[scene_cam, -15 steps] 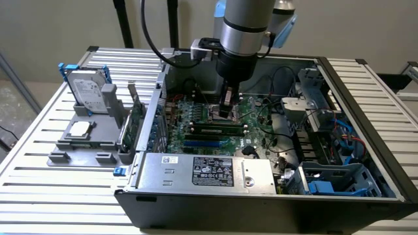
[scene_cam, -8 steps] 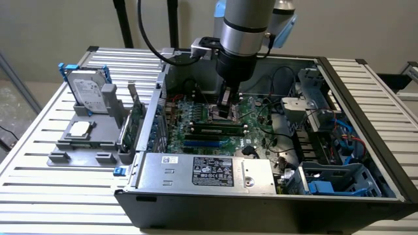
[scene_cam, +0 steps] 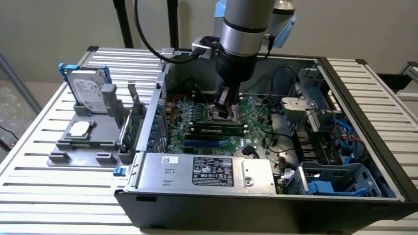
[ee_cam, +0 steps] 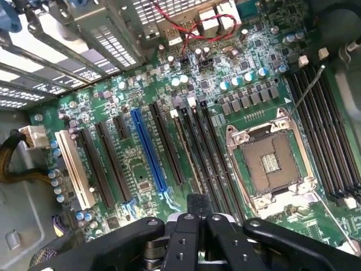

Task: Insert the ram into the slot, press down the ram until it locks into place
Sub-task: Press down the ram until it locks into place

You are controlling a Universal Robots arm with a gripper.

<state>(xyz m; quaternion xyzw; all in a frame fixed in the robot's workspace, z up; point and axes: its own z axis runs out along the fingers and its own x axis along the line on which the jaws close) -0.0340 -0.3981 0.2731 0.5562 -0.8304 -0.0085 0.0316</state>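
Exterior view: even, soft room light, slightly hazy, low contrast; the computer case [scene_cam: 274,196] interior falls into shade under the arm [scene_cam: 243,34]. Wrist view: brighter, cool light on the motherboard [ee_cam: 141,169], specular glints off capacitors and the CPU socket [ee_cam: 271,164] frame; the gripper [ee_cam: 192,220] body near the lens is dark and soft-focused.

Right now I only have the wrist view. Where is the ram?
Observer: The ram stands edge-up between the gripper and the power supply.
Operator: Is the gripper touching it?
Observer: Cannot tell; it hangs just behind the ram, low over the motherboard.
Operator: Anything outside the case?
Observer: A hard drive stands in a grey fixture on the exterior view's left.
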